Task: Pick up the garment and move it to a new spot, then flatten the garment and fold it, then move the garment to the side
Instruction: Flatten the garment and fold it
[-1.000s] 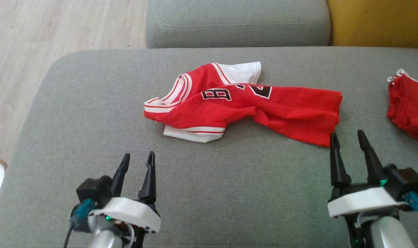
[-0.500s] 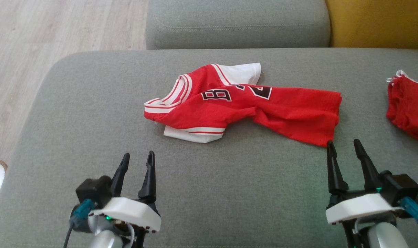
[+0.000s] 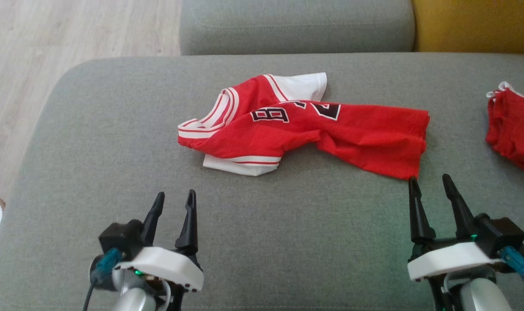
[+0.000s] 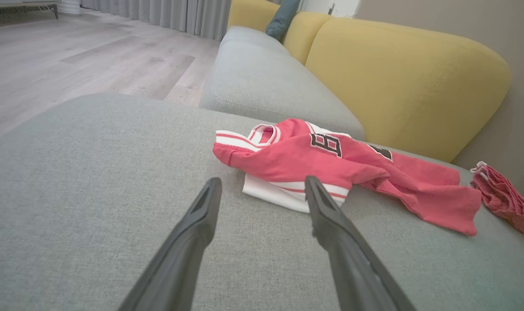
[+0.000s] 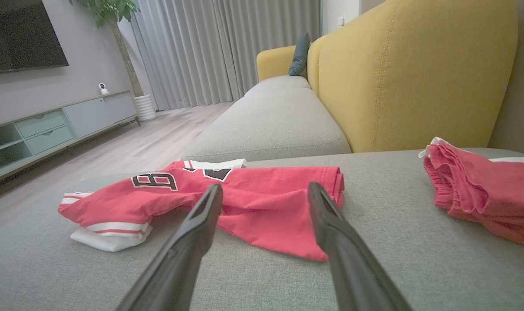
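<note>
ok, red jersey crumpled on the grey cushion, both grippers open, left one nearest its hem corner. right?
Not the left: in the head view the right gripper sits at the hem corner of the red jersey, while the left gripper is apart from the cloth. Rest holds.

Red mesh-cloth garment (image 3: 305,127) lies on matt, woven grey cushion (image 3: 115,142).

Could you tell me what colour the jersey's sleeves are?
The sleeves are white with red stripes, clearest in the head view.
</note>
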Motion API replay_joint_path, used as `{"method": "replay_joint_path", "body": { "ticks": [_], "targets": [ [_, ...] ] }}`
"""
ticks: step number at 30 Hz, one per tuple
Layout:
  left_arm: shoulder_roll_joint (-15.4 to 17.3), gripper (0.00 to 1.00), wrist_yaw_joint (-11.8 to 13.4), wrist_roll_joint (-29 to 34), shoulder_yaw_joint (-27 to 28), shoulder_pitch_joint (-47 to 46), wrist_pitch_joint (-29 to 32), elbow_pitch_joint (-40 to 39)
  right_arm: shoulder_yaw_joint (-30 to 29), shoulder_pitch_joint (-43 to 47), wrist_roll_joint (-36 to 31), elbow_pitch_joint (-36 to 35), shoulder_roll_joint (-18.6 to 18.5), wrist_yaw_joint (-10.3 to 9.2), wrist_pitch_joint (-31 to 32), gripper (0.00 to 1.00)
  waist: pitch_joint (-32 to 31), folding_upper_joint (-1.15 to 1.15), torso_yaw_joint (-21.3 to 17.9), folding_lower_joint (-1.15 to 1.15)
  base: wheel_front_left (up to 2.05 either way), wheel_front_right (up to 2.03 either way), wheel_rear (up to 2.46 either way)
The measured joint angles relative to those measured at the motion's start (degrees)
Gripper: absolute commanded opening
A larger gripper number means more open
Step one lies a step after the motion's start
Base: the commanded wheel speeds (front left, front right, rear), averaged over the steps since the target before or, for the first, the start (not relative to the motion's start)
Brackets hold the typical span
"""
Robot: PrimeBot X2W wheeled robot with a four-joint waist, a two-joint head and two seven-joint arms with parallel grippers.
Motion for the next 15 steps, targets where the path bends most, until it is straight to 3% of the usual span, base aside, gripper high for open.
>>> {"method": "replay_joint_path", "body": {
  "ticks": [15],
  "targets": [
    [-0.86,1.00,-2.03,0.23,-0.22,-14.79,3.53,15.90,2.29,-5.09,-0.07,-0.75,0.00,0.00,-0.03,1.00,8.38,0.00,-3.69,0.01,0.00,0.00,0.00]
  ]
}}
